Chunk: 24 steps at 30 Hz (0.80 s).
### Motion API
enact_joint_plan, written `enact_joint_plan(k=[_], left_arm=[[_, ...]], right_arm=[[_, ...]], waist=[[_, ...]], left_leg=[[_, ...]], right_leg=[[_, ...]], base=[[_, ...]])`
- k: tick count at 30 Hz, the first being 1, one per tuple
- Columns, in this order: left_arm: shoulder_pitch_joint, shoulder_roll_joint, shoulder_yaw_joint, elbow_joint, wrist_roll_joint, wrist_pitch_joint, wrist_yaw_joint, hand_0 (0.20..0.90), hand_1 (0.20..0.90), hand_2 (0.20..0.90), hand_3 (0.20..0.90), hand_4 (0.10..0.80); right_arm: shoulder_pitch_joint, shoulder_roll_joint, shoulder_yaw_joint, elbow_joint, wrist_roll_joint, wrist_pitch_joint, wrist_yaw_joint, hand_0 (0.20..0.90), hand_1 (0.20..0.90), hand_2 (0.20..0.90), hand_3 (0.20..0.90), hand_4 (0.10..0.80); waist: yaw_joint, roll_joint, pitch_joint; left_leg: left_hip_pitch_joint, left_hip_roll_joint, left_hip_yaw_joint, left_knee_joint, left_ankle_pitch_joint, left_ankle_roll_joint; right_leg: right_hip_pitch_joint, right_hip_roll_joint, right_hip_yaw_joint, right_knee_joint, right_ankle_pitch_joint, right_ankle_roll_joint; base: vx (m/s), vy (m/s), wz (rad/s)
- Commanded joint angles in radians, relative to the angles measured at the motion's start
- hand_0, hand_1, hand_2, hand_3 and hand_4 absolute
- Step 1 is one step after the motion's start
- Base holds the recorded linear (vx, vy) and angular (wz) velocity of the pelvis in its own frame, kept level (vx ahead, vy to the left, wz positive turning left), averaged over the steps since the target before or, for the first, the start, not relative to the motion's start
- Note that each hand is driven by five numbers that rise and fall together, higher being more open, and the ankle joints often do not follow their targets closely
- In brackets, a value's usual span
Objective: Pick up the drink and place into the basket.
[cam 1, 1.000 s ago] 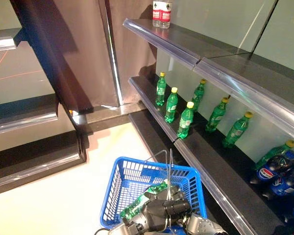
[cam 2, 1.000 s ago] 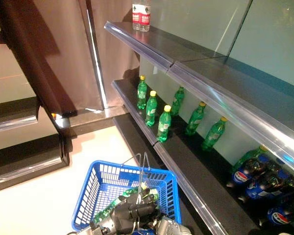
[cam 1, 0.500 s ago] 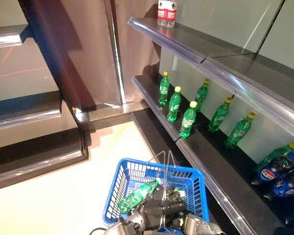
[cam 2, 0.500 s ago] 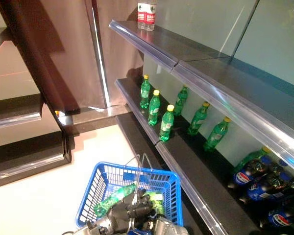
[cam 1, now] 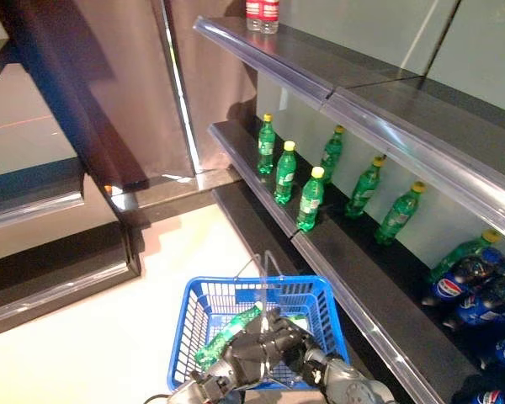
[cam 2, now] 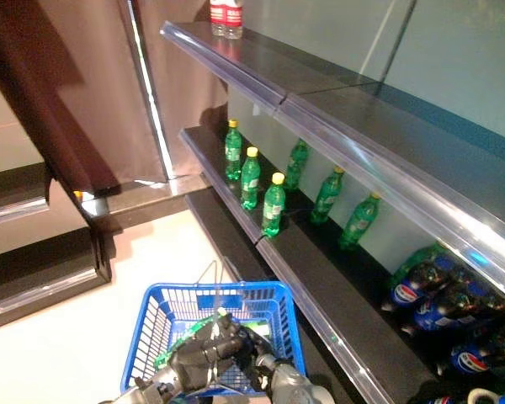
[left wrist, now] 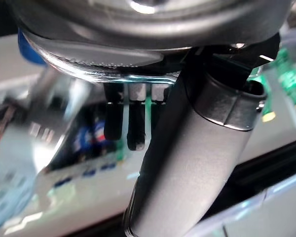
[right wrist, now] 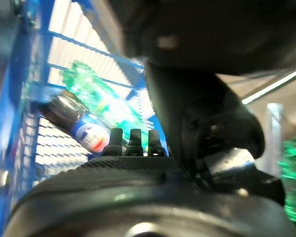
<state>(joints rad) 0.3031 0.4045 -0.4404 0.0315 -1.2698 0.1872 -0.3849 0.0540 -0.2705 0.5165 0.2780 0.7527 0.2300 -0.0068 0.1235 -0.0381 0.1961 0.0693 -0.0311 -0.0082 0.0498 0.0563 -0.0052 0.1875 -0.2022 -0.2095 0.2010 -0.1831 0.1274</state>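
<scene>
The blue basket (cam 1: 187, 330) hangs in front of me, low in the eye views. My left hand (cam 1: 240, 364) is shut on its thin wire handles (cam 1: 266, 271); its fingers (left wrist: 130, 129) show in the left wrist view. A green bottle (cam 1: 227, 332) lies slanted inside the basket, and it also shows in the right wrist view (right wrist: 89, 84), beside a dark bottle with a blue label (right wrist: 84, 129). My right hand (cam 1: 296, 349) hovers over the basket's right half with relaxed fingers (right wrist: 131, 141) that hold nothing.
A dark shelf unit runs along the right, its edge close to the basket. Green bottles (cam 1: 311, 199) stand on the middle shelf, dark cola bottles (cam 1: 471, 295) lie further right, and water bottles (cam 1: 263, 13) stand on top. Pale floor (cam 1: 84, 345) lies to the left.
The whole view has shifted. The green bottle still lies in the basket, toward its left side. Both hands stay at the basket.
</scene>
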Motion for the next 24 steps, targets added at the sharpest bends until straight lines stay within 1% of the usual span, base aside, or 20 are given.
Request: enact_joint_plan(k=[1, 8, 11, 13, 14, 18, 24], left_arm=[[-0.080, -0.127, 0.113, -0.336, -0.023, -0.221, -0.129, 0.300, 0.300, 0.300, 0.200, 0.100], [-0.108, -0.137, 0.193, -0.251, 0.019, -0.270, -0.053, 0.300, 0.300, 0.300, 0.200, 0.100], [-0.119, -0.141, 0.213, -0.209, 0.020, -0.283, -0.031, 0.300, 0.300, 0.300, 0.200, 0.100], [-0.123, -0.143, 0.222, -0.186, 0.029, -0.290, -0.033, 0.300, 0.300, 0.300, 0.200, 0.100], [-0.129, -0.148, 0.229, -0.148, 0.031, -0.311, -0.024, 0.300, 0.300, 0.300, 0.200, 0.100], [-0.137, -0.159, 0.253, -0.062, 0.065, -0.346, -0.035, 0.300, 0.300, 0.300, 0.200, 0.100], [-0.131, -0.173, 0.295, 0.059, 0.112, -0.407, -0.064, 0.300, 0.300, 0.300, 0.200, 0.100]], right_arm=[[-0.031, -0.023, -0.072, -0.144, -0.035, -0.110, 0.024, 0.900, 0.900, 0.900, 0.900, 0.800], [-0.005, -0.031, -0.143, -0.219, -0.132, -0.196, 0.025, 0.900, 0.900, 0.900, 0.900, 0.800], [0.011, -0.033, -0.160, -0.244, -0.143, -0.214, 0.035, 0.900, 0.900, 0.900, 0.900, 0.800], [0.017, -0.035, -0.167, -0.245, -0.151, -0.224, 0.044, 0.900, 0.900, 0.900, 0.900, 0.800], [0.028, -0.036, -0.181, -0.253, -0.153, -0.234, 0.063, 0.900, 0.900, 0.900, 0.900, 0.800], [0.054, -0.037, -0.201, -0.242, -0.150, -0.257, 0.100, 0.900, 0.900, 0.900, 0.900, 0.800], [0.104, -0.037, -0.235, -0.164, -0.186, -0.312, 0.104, 0.900, 0.900, 0.900, 0.900, 0.800]], waist=[[0.004, 0.023, -0.089], [-0.031, 0.021, -0.101], [-0.044, 0.020, -0.108], [-0.048, 0.020, -0.110], [-0.059, 0.019, -0.114], [-0.074, 0.017, -0.119], [-0.096, 0.015, -0.123]], left_leg=[[0.026, 0.109, 0.045, 0.093, -0.042, -0.070], [0.033, 0.126, 0.073, 0.034, -0.014, -0.081], [0.035, 0.131, 0.086, 0.009, -0.004, -0.084], [0.034, 0.132, 0.091, 0.001, -0.002, -0.085], [0.032, 0.135, 0.097, -0.016, 0.002, -0.086], [0.031, 0.141, 0.109, -0.051, 0.011, -0.090], [0.026, 0.150, 0.129, -0.069, 0.009, -0.096]], right_leg=[[-0.065, -0.033, -0.014, -0.096, 0.243, 0.026], [-0.071, -0.022, 0.015, -0.137, 0.256, 0.015], [-0.078, -0.018, 0.025, -0.152, 0.264, 0.014], [-0.081, -0.017, 0.028, -0.157, 0.264, 0.013], [-0.087, -0.014, 0.034, -0.167, 0.267, 0.013], [-0.097, -0.007, 0.039, -0.188, 0.271, 0.012], [-0.113, -0.001, 0.047, -0.203, 0.272, 0.011]], base=[[-0.099, -0.047, -0.02], [-0.111, -0.037, -0.11], [-0.116, -0.037, -0.03], [-0.100, -0.029, -0.03], [-0.116, -0.034, -0.03], [-0.130, -0.038, -0.08], [-0.101, -0.025, -0.14]])
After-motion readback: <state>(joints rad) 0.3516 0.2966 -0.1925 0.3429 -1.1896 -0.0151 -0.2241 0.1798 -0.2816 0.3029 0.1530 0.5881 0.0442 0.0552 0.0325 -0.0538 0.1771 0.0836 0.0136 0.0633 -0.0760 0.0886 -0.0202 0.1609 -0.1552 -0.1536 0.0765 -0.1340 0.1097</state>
